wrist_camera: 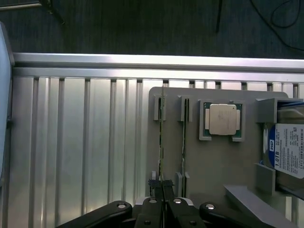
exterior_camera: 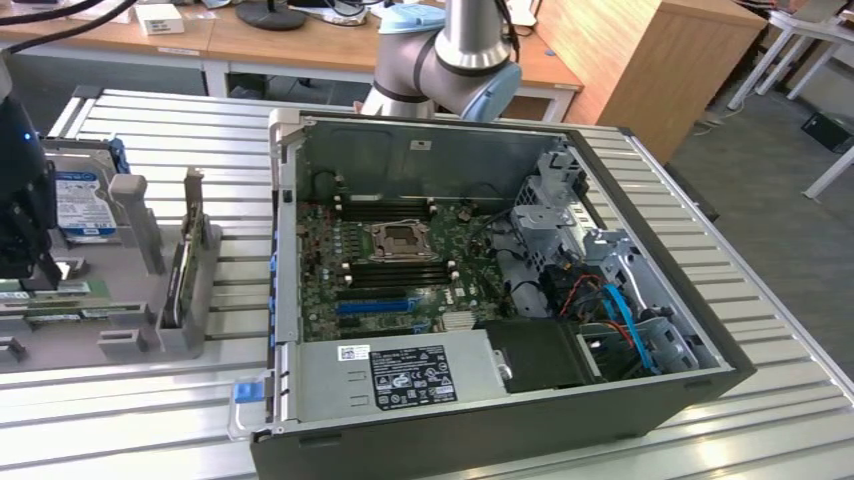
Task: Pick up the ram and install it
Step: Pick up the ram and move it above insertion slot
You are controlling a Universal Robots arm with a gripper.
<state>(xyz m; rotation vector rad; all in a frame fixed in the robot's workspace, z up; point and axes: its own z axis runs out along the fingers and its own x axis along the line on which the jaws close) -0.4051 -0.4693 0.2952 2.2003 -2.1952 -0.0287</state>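
The jaws pinch the ram (wrist_camera: 162, 142), near a drive (wrist_camera: 288, 153) (labelled "1.0TB").

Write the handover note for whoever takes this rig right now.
Gripper: shut on the ram, near one end.
The ram: raised on edge above the grey holder, which still holds a second stick. A processor and a hard drive sit in the same holder.
Computer case: open, on the exterior view's right of the holder, with the motherboard exposed.
Done: grip made.
Left: the ram is not yet installed in the motherboard.
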